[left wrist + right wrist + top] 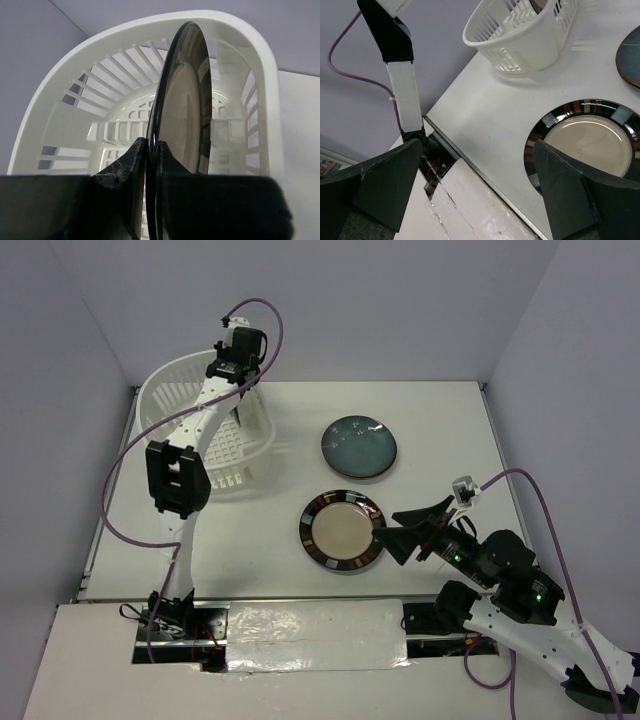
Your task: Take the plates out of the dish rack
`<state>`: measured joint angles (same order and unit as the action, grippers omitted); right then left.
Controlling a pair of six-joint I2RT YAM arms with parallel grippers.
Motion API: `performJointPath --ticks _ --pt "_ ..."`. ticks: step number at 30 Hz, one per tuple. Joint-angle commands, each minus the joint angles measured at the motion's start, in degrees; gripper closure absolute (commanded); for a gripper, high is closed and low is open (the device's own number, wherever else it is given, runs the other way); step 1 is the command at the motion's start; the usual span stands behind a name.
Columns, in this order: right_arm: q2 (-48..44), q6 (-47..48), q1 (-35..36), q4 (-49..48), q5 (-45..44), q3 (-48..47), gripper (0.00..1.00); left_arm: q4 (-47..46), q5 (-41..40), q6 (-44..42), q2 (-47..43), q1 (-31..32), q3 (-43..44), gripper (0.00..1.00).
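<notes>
Left jaws: they pinch the edge of the held plate (186, 100), with one finger (125, 172) on each face of it. In the top view you find them over the right part of the dish rack (168, 390).
Held plate: it stands upright and you see it edge-on, a thin dark disc with a glossy face. It is inside the walls of the dish rack. You cannot tell if its lower edge touches the grid bottom.
Right jaws: wide apart and holding nothing. They sit high over the desk (450, 420), at the near right side of the beige plate (342, 531). One finger (570, 192) covers a part of its rim in the right wrist view.
Beige plate: it lies flat on the desk, near the middle, with a wide dark rim around a pale centre.
Teal plate (359, 445): it lies flat on the desk, just behind the beige plate and a little to the right, apart from it.
Dish rack: white, with slotted sides, at the far left of the desk.
</notes>
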<state>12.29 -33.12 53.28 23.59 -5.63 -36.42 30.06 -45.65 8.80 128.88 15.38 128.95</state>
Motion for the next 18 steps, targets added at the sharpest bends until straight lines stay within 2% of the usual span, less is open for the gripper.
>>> performJointPath --ticks 1,5,11,14,18 --pt "0.1 0.9 0.4 -1.1 -0.6 -1.6 0.01 -5.9 -2.3 -3.0 -6.5 -0.3 3.3 1.00" --pt "0.4 0.9 0.4 -1.3 -0.5 -1.6 0.01 -5.3 -3.0 -3.0 -8.1 -0.3 2.9 1.00" --pt "1.2 1.1 0.3 -1.3 -1.1 -1.8 0.01 -4.0 1.6 -0.4 -13.2 0.2 2.2 1.00" --pt "1.5 1.1 0.4 -1.1 -1.2 -2.2 0.01 -7.0 0.2 -2.2 -17.3 2.4 -1.1 1.00" --pt "1.0 1.1 0.4 -1.4 -1.4 -1.9 0.01 -7.8 -1.2 -3.2 -20.5 5.4 -0.9 1.00"
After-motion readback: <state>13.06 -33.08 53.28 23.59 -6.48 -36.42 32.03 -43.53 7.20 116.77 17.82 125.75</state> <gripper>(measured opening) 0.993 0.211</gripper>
